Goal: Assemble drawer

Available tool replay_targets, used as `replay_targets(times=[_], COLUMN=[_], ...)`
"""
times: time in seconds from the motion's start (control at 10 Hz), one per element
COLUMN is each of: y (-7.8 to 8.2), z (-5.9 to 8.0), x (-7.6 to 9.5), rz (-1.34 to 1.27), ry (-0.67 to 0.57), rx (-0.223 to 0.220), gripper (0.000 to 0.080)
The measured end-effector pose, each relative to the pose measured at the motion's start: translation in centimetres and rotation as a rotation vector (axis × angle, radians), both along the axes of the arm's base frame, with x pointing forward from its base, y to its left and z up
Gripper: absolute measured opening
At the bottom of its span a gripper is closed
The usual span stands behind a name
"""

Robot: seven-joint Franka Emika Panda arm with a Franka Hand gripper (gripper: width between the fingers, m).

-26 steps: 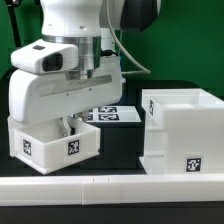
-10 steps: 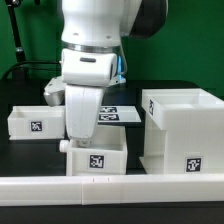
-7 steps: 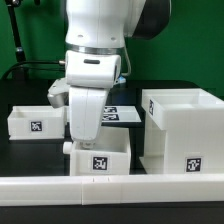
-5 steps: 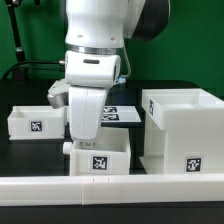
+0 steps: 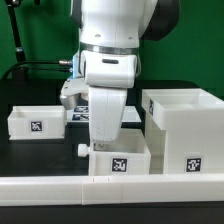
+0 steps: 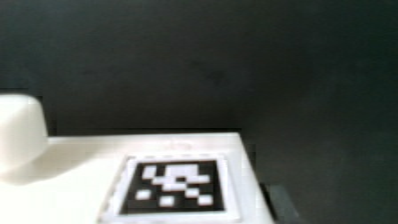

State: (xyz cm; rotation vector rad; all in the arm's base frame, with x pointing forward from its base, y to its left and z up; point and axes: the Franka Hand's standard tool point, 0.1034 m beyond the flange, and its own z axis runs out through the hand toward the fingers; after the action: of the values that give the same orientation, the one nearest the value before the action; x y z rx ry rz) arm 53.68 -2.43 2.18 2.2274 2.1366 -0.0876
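White plastic arm hangs vertical, its gripper lowered into the shallow white knobbed tray beside the tall white casing; the fingers grip the tray.

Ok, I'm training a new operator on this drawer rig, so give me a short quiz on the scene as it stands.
1. True or false: the tray beneath the arm sits inside the casing.
2. That tray's knob points toward the exterior view's: A left, B right?
3. Fill in: the other tray stands at the exterior view's ___.
Key: 1 false; 2 A; 3 left.
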Motion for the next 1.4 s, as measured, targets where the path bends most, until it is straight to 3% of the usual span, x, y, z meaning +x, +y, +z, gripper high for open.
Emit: replay_targets(times=[0.7, 1.0, 1.4], y=[0.47, -0.4, 0.54], z=[-0.23, -0.32, -0.49], x=[0.68, 0.52, 0.52], rz=[0.005, -0.006, 0.022], ry=[0.027, 0.03, 0.034], rx=[0.0, 0.002, 0.013], gripper=[0.0042, 0.0042, 0.0042])
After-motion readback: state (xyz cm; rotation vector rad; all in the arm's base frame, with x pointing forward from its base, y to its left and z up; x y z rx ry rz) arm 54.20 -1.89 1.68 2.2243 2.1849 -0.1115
